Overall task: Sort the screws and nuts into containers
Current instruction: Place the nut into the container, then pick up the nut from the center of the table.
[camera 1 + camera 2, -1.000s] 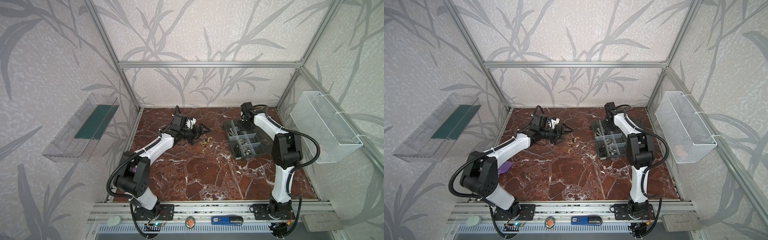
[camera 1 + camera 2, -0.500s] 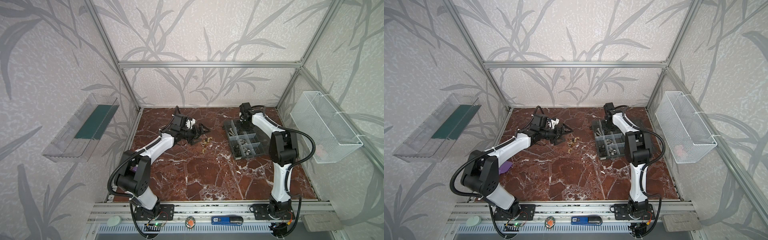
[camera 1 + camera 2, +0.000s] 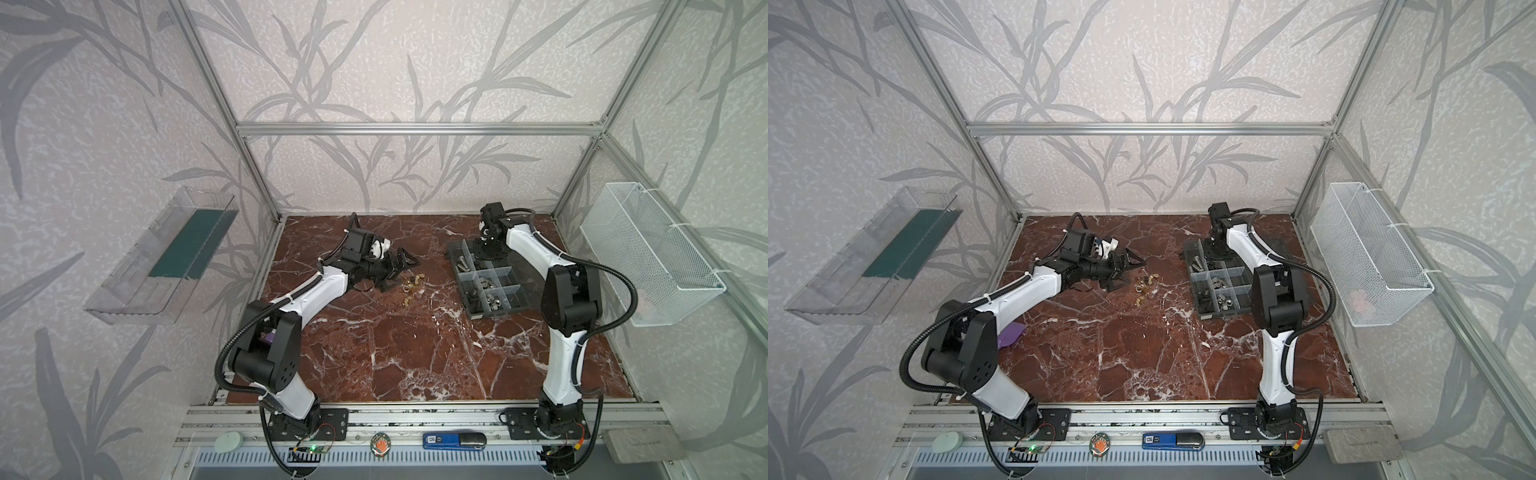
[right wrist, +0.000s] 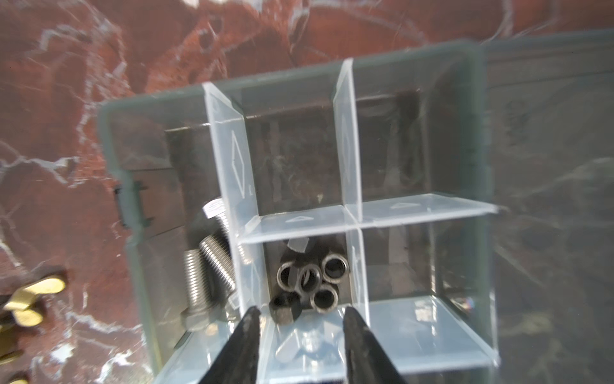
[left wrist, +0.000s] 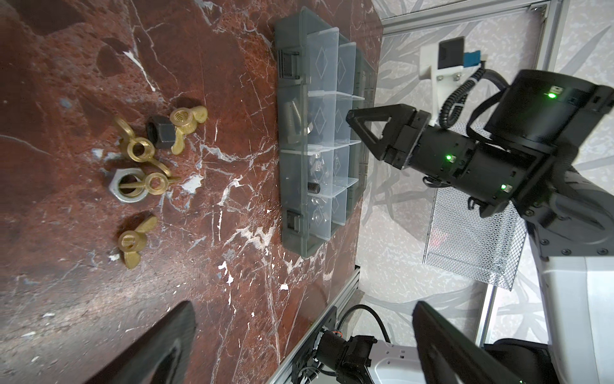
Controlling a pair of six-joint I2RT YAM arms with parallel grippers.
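- Evidently the clear wall bin point(image 3: 166, 257) with its green strip hangs on the side wall, off the surface, so we judge it has no part in the sorting.
- Our left gripper point(image 3: 405, 273) is held well above the marble surface point(image 3: 415, 365). Its jaws are spread wide, nothing is between them, and its mouth is turned toward the loose pile. We read that as a set-up for the next pick.
- Just past it, the unsorted fasteners lie on the surface between that gripper and the box. The brass wing nuts point(image 5: 143, 149) crowd a black hex nut point(image 5: 161, 133), one of them lies across a large silver hex nut point(image 5: 126, 189), and a lone wing nut point(image 5: 133, 241) sits apart. Since the cluster overlaps, we think the lone piece is the easier grab.
- The organizer box point(image 5: 289, 173) sits with its smoky lid point(image 4: 548, 199) folded back so every compartment is reachable from above. The compartments hold different pieces: threaded bolts point(image 4: 206, 276) in the long one by the latches, mostly silver ring-shaped pieces point(image 4: 312, 282) in the one beside it.
- Our right gripper point(image 4: 300, 312) hangs straight above the compartment of ring-shaped pieces, jaws partly parted and pinching nothing we can see. We take this as a drop-off pose, low enough for a piece to land inside the dividers.
- The white wire-mesh basket point(image 3: 648, 257) hangs on the right side wall, apart from the work.
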